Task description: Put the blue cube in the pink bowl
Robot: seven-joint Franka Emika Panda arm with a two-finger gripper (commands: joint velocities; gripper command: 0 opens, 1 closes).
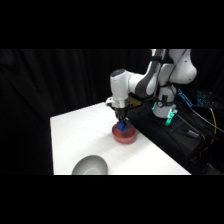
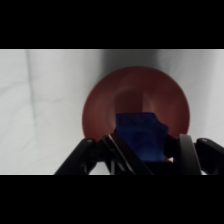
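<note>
White table against a dark backdrop, with the arm reaching down from the upper right. Gripper closed on the blue cube, held directly over the pink bowl; whether the cube touches the bowl floor cannot be told. Step in hand, by judgement: placement. Next move calls for opening the fingers and lifting straight up. Cube shows no long axis; one flat face is turned toward the wrist camera. Grey bowl stands well apart.

The tool holds the blue cube just over the pink bowl.
</note>
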